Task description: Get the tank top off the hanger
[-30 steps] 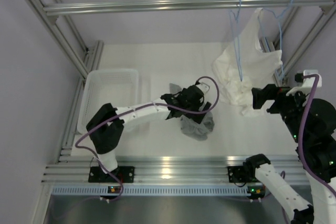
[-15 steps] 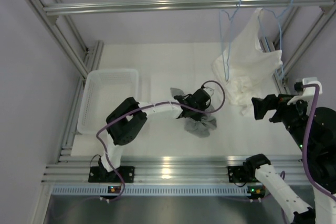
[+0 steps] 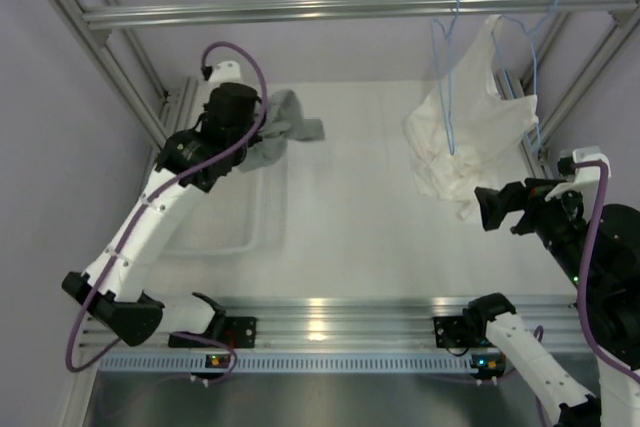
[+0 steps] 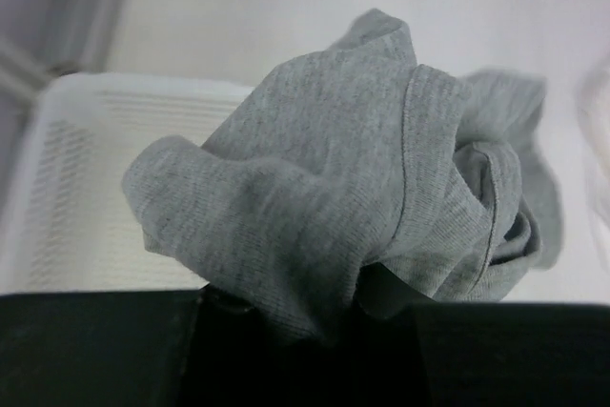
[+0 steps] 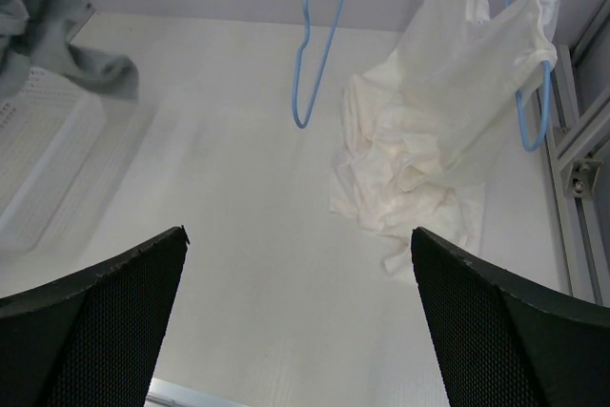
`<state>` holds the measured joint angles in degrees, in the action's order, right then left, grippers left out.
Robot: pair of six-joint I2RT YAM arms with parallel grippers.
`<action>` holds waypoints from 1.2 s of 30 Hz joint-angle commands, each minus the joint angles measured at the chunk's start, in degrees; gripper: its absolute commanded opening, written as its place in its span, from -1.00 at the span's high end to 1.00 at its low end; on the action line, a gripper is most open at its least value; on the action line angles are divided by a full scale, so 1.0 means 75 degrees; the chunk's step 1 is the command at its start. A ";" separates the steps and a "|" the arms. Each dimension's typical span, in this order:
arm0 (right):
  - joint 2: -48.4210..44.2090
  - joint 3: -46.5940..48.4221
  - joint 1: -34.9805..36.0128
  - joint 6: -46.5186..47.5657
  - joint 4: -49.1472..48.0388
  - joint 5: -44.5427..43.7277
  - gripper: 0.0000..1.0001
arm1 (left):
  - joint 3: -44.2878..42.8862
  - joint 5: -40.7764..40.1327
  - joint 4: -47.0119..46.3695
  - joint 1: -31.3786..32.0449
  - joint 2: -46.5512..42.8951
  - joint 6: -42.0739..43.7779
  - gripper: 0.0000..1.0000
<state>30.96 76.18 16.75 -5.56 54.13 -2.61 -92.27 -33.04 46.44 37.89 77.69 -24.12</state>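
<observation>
The tank top [image 3: 288, 130] is light, soft and limp; grip a gathered fold. It hangs bunched from the left gripper [image 4: 303, 331] above the basket [image 3: 225, 219], far left, well apart from the bare hanger [image 3: 447, 87] at far right. Its jaws are hidden, apparently clamped on cloth. The right gripper [image 5: 297, 264] is wide open, empty.

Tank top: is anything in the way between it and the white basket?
Nothing visible is. The left gripper holds the tank top bunched up in the air at the basket's far right corner, with only open space between them.
</observation>
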 commanded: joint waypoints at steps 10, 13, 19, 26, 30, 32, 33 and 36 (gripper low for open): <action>0.0102 0.0014 -0.0007 0.0109 -0.0432 0.0243 -0.99 | 0.0677 0.0034 0.1578 -0.2450 -0.0609 0.0286 1.00; 0.0056 -0.0021 -0.0019 0.0121 -0.0444 0.0266 -0.99 | 0.0992 -0.0025 0.1555 -0.2625 -0.0620 0.0286 1.00; -0.0038 0.0002 -0.0007 0.0179 -0.0432 0.0266 -0.99 | 0.1977 -0.0166 0.1157 -0.2919 -0.0901 0.0122 1.00; -0.0015 0.0026 -0.0007 0.0179 -0.0444 0.0301 -0.99 | 0.2459 -0.0119 0.0922 -0.3001 -0.0890 -0.0030 -0.96; 0.0032 -0.0021 -0.0019 0.0191 -0.0444 0.0266 -0.99 | 0.2179 -0.0224 0.0945 -0.3001 -0.1112 -0.0030 -0.98; 0.0090 -0.0091 -0.0019 0.0203 -0.0455 0.0266 -0.99 | 0.1933 -0.0271 0.0968 -0.3001 -0.1345 0.0074 -0.98; 0.0114 -0.0114 -0.0007 0.0203 -0.0467 0.0255 -0.99 | 0.1595 -0.0352 0.1131 -0.3001 -0.1393 0.0087 -0.98; 0.0091 -0.0208 -0.0007 0.0109 -0.0537 0.0080 -0.99 | 0.1159 -0.0295 0.1588 -0.3001 -0.1686 0.0029 -0.98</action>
<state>31.18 75.44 16.75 -4.58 53.43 -0.97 -78.30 -33.93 57.01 15.73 69.56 -23.73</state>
